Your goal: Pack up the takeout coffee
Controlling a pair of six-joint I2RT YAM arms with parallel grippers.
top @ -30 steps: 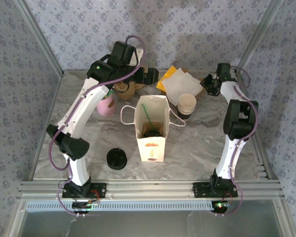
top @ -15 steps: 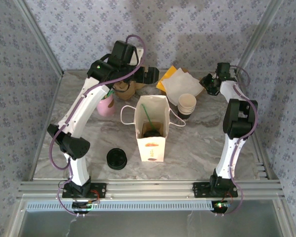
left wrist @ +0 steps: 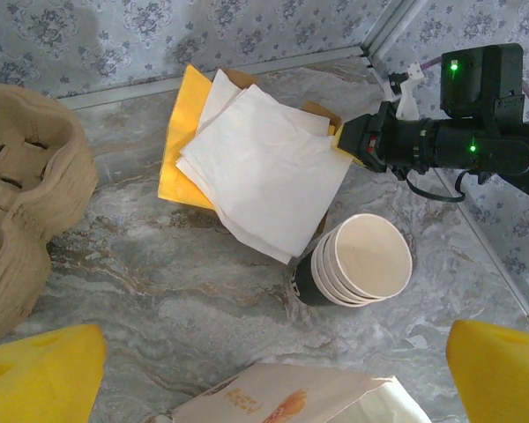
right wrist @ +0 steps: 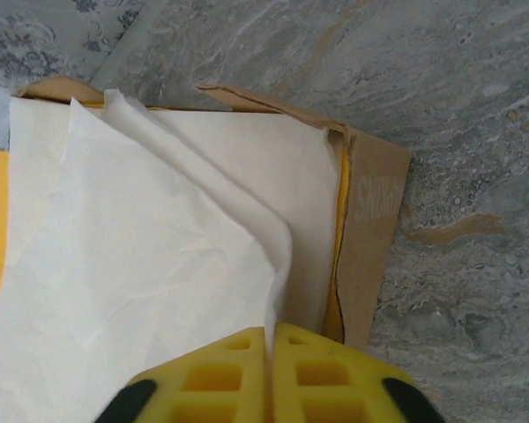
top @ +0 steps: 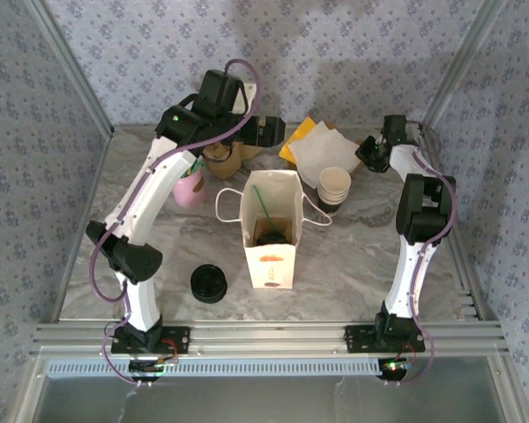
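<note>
From above, the white paper bag [top: 271,231] stands open in the middle of the marble table [top: 361,256]. Down inside it lies a dark round top beside a green straw [top: 262,207]. This looks like the lid of the takeout coffee [top: 271,236], though the bag walls hide the cup's body. Toward the arm bases and to the left of the bag sits a low pile of black lids [top: 208,284]. A pink cup [top: 189,188] stands at the bag's far left. The left wrist view looks down past the bag's far rim. The left gripper [left wrist: 269,374] is spread wide with nothing between its yellow pads. A stack of lidless cups [left wrist: 357,260] leans just beyond the bag on its right, a pulp cup carrier [left wrist: 26,194] sits beyond it on the left, and white napkins [left wrist: 264,167] lie on a yellow sheet [left wrist: 181,141] farther back. The right wrist view gives the close detail: the right gripper [right wrist: 269,339] has its pads pressed together at the napkins' folded edge, over a brown cardboard piece [right wrist: 375,220]. A sheet is pinched between the pads.
</note>
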